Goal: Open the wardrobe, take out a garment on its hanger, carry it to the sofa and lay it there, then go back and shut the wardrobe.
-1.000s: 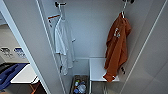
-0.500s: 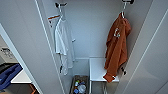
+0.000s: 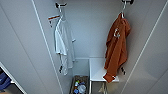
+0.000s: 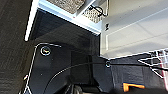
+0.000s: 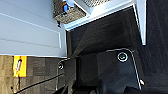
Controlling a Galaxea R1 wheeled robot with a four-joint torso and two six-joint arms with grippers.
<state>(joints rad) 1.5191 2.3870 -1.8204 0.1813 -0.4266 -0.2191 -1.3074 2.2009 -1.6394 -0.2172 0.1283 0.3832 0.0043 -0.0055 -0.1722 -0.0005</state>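
The wardrobe [image 3: 95, 32] stands open in front of me, with its white doors swung out to the left [image 3: 22, 50] and right [image 3: 150, 62]. Inside on the right, the rust-orange garment [image 3: 116, 50] hangs from its thin white hanger [image 3: 123, 10], whose hook is on a dark peg at the top. The garment's lower hem droops onto a white inner shelf [image 3: 98, 70]. In the wrist views a white wardrobe door [image 4: 135, 27] [image 5: 27, 27] stands over dark carpet.
A white T-shirt [image 3: 63, 45] hangs inside on the left. A woven basket [image 3: 79, 86] [image 5: 65, 12] with small items sits on the wardrobe floor. Something blue shows beyond the door at the far left. An orange object [image 5: 19, 66] lies on the floor outside the door.
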